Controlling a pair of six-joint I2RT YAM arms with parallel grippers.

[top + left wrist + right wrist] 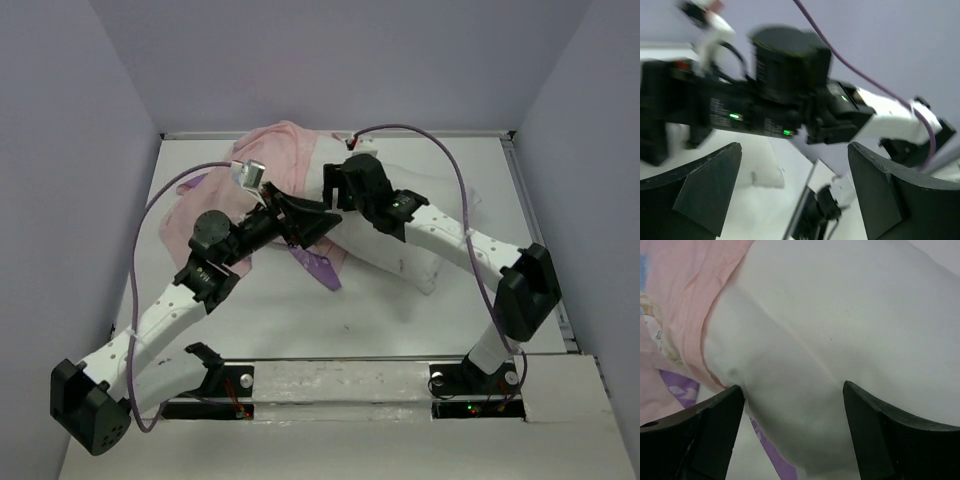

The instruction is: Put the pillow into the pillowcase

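Note:
The white pillow [395, 265] lies right of centre, partly under my right arm. The pillowcase [280, 150] is bunched at the pillow's left end, pale pink side up, with a purple printed flap [322, 266] on the table. My right gripper [332, 190] is open above that end. In the right wrist view it [793, 387] straddles a bulge of the pillow [840, 330], with the pillowcase [695, 295] pulled over the left edge. My left gripper [312, 222] is open and empty just left of the pillow. In the blurred left wrist view it [795, 150] faces my right arm [790, 95].
The white table [300, 320] is enclosed by grey walls on the left, back and right. Purple cables [450, 160] loop over both arms. A raised metal rim [540, 240] runs along the table's right edge.

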